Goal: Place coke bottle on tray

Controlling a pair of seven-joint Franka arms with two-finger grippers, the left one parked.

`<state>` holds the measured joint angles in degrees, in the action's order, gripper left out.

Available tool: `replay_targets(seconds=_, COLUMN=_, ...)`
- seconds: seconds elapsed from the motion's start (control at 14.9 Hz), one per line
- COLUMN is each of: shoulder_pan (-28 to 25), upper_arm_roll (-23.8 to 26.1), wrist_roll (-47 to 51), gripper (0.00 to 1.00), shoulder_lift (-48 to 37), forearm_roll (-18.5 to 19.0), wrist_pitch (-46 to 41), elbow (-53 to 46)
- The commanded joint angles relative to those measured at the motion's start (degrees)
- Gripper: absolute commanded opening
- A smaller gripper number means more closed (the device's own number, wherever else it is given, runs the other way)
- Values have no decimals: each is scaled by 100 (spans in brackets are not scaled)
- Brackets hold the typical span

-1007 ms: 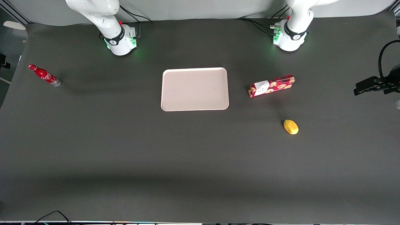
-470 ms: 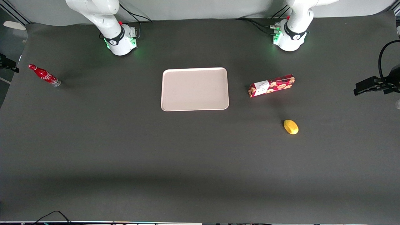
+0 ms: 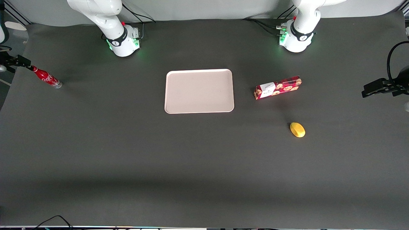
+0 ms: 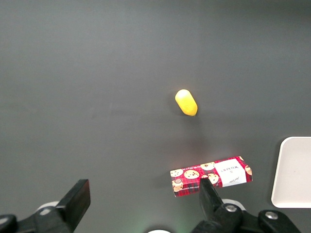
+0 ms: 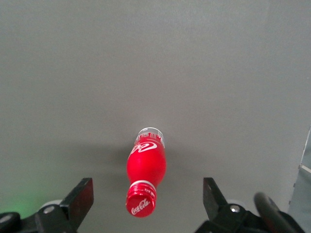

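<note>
The coke bottle (image 3: pixel 46 77) stands upright on the dark surface (image 3: pixel 127 153) at the working arm's end, close to the surface's edge and well apart from the tray (image 3: pixel 199 91), which lies flat midway between the two arm bases with nothing on it. The hand (image 5: pixel 146 196) hangs above the bottle with its fingers (image 5: pixel 80 196) spread wide apart and holding nothing; in the right wrist view the red cap sits roughly midway between the two tips, so the line-up looks reasonable for a descent, though how high the hand is above the cap cannot be told. The main risk, as I judge it, is the bottle itself: it is slim and tall for its silvery base (a shape that tips easily), so a finger brushing the cap or shoulder on the way down could topple it, and so near the edge it might roll off. A grip taken too high on the narrow neck could let it swing or slip on the long carry to the tray. The cookie box (image 3: pixel 277 87) and the yellow lemon-like object (image 3: pixel 297 129) lie toward the parked arm's end, away from that path.
</note>
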<state>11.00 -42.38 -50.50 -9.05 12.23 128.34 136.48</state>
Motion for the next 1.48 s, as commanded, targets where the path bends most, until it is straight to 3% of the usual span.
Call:
replay_targets(seconds=0.0, shoulder_pan=-80, upper_arm_roll=-183, wrist_roll=-118, gripper=100, shoulder_lift=-229, forearm_roll=87, wrist_pitch=305, elbow=344)
replay_targets(seconds=0.2, shoulder_pan=-54, upper_arm_roll=-402, wrist_roll=-266, gripper=96, shoulder_lift=-256, forearm_roll=87, wrist_pitch=585, elbow=563)
replay_targets(seconds=0.47, shoulder_pan=-45, upper_arm_roll=-499, wrist_roll=-434, gripper=83, shoulder_lift=-256, forearm_roll=78, wrist_pitch=701, elbow=625)
replay_targets(seconds=0.81, shoulder_pan=-45, upper_arm_roll=-640, wrist_roll=-443, gripper=74, shoulder_lift=-299, forearm_roll=52, wrist_pitch=701, elbow=669)
replay_targets(seconds=1.21, shoulder_pan=-45, upper_arm_roll=-640, wrist_roll=-496, gripper=32, shoulder_lift=-291, forearm_roll=52, wrist_pitch=701, elbow=669)
replay_targets(seconds=1.41, shoulder_pan=-62, upper_arm_roll=-640, wrist_roll=-496, gripper=19, shoulder_lift=-299, forearm_roll=52, wrist_pitch=701, elbow=669)
